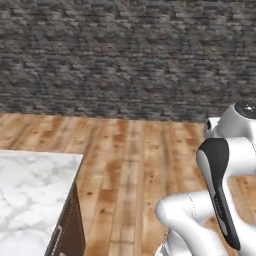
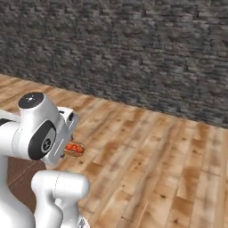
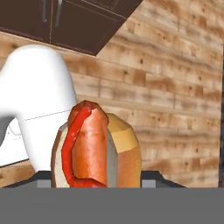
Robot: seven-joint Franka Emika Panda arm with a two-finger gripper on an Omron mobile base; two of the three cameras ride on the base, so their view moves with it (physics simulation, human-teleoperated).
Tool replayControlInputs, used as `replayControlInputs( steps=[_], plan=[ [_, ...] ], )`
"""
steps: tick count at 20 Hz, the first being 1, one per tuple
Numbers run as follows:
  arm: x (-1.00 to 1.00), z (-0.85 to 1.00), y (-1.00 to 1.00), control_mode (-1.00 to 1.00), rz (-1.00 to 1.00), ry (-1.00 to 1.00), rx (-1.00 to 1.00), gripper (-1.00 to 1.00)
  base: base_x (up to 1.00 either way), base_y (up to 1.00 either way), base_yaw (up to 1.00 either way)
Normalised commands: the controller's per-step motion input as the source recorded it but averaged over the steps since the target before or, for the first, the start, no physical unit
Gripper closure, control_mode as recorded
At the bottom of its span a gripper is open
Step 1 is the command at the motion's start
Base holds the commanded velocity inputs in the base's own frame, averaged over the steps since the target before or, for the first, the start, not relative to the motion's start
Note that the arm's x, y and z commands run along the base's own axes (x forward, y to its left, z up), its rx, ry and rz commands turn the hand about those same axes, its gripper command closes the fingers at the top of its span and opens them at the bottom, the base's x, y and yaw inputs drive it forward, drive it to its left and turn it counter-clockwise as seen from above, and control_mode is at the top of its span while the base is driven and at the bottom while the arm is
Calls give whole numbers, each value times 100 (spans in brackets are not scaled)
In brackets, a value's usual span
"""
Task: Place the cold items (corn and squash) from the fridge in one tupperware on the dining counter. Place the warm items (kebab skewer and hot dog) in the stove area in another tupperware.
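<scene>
The hot dog (image 3: 89, 144), a red-orange sausage in a tan bun, fills the lower middle of the hand view, right at the fingers. From the right base view the hot dog (image 2: 75, 148) sticks out of my gripper (image 2: 67, 145), held above the wooden floor beside the white arm. The gripper is shut on it, and its fingertips show on both sides of the bun. The corn, squash, kebab skewer, tupperware, fridge and stove are out of view.
A white-grey marbled counter top (image 1: 30, 195) on a dark brown base with a handle sits at the lower left. Dark brown cabinet fronts (image 3: 74, 22) show in the hand view. Wooden floor (image 1: 130, 165) stretches to a grey brick wall (image 1: 125, 55).
</scene>
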Motion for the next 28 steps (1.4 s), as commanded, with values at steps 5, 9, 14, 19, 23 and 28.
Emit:
replayControlInputs(
  steps=[5,9,14,19,23,28],
  plan=[
    [0,0,0,100,0,0,0,100,100,-5,48],
    [0,0,0,100,0,0,0,100,100,-4,52],
    [0,0,0,100,0,0,0,100,100,-5,56],
    [0,0,0,100,0,0,0,100,100,-10,61],
    [0,0,0,100,0,0,0,100,100,-16,64],
    [0,0,0,100,0,0,0,100,100,-21,67]
  ],
)
